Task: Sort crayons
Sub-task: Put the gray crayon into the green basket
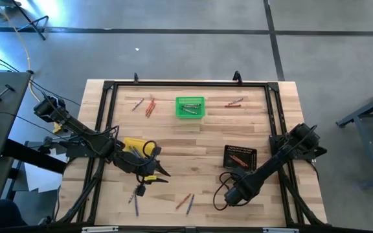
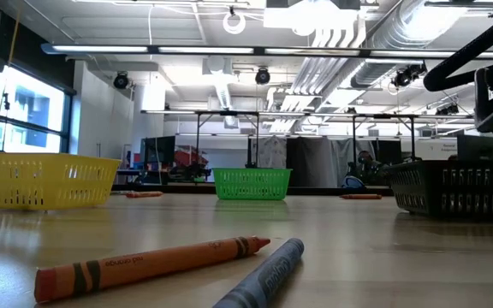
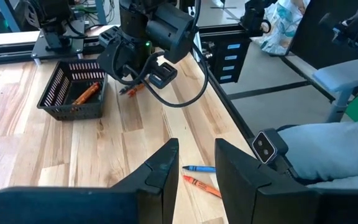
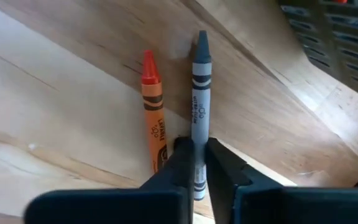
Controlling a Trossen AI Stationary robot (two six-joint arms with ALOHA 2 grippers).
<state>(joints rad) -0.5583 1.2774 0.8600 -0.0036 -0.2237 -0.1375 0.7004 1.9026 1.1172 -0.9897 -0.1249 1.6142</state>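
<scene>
The right gripper (image 4: 194, 163) is pinching a grey crayon (image 4: 199, 106) at the table's (image 1: 193, 139) four o'clock; the left gripper (image 3: 194, 163) is hanging part-open, empty

the right gripper (image 4: 197, 165) is down at the table's near side, its 2 fingers (image 4: 176, 163) pinched tight. the right arm (image 1: 274, 162) slants in from the right edge. the left gripper (image 3: 194, 163) hangs well above the table at the left, fingers parted, holding nothing.

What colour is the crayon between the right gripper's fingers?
Grey, with black bands on its wrapper; the grey crayon shows best in the right wrist view.
</scene>
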